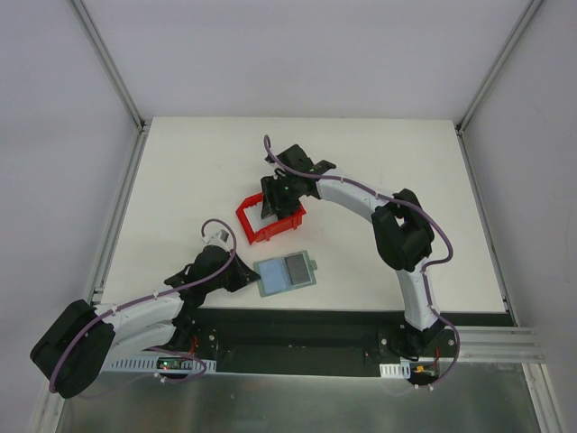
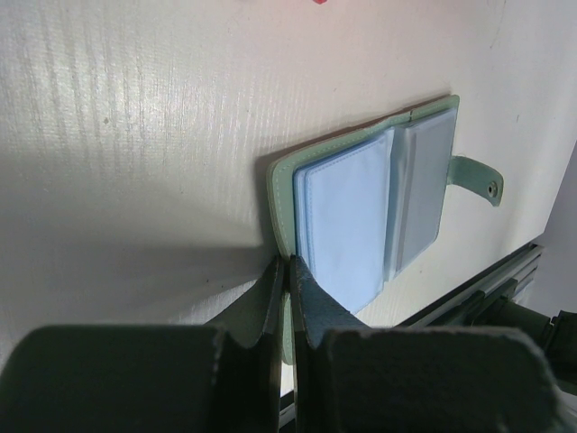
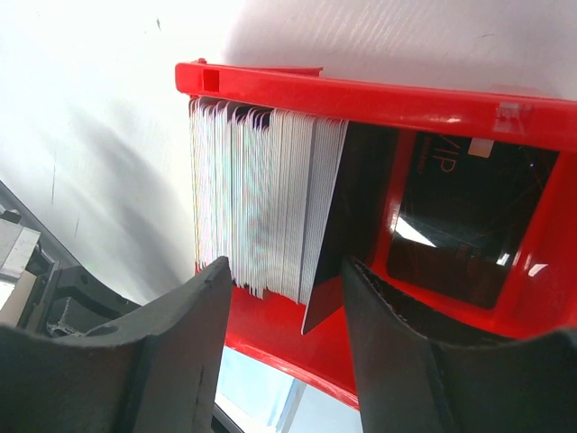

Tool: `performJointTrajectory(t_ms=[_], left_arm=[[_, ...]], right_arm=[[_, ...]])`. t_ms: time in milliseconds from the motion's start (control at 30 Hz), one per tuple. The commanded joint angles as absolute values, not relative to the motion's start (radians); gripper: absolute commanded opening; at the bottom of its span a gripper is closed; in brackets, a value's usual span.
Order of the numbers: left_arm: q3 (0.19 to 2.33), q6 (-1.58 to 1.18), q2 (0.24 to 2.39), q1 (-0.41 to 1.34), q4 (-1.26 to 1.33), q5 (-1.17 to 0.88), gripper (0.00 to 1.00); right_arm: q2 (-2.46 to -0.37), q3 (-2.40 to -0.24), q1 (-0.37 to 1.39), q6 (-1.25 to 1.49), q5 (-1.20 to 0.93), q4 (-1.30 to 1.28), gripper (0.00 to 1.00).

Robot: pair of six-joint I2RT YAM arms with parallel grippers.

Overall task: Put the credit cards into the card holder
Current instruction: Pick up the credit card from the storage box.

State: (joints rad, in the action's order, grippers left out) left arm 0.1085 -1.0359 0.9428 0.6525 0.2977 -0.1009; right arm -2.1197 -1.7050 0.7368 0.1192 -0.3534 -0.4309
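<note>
One card holder [image 1: 286, 273] lies open on the bench [image 1: 180, 180], its edge pinched by the closed left fingers [image 2: 270, 298]. Credit cards [image 3: 261, 216], too many to count, stand packed in one red bin [image 3: 361, 90], with the right fingers [image 3: 180, 334] half open about them.

Illumination: bright, diffuse, from overhead; the white matte table [image 1: 180, 180] is nearly washed out.
Shadows: a soft grey band is cast beside the grey-green folding card holder [image 2: 347, 216], a deeper one beside the red plastic bin [image 3: 361, 90].
Glare: reflections are carried by a glossy black card [image 3: 460, 216].
Focus: the left gripper's dark padded fingers [image 2: 117, 379] are blurred.
</note>
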Motion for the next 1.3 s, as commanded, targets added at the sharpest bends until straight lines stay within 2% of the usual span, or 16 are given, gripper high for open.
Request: performJointTrajectory(t_ms=[0, 633, 1267], left_arm=[[0.118, -1.019, 0.956, 0.644, 0.282, -0.104, 0.00], [0.117, -1.017, 0.959, 0.644, 0.285, -0.104, 0.00], [0.115, -1.020, 0.954, 0.644, 0.285, -0.104, 0.00]], right_arm=[[-2.051, -1.704, 0.735, 0.133, -0.354, -0.390, 0.54], [-1.985, -1.597, 0.732, 0.158, -0.344, -0.278, 0.41], [-1.954, -1.592, 0.719, 0.152, -0.281, -0.284, 0.17]])
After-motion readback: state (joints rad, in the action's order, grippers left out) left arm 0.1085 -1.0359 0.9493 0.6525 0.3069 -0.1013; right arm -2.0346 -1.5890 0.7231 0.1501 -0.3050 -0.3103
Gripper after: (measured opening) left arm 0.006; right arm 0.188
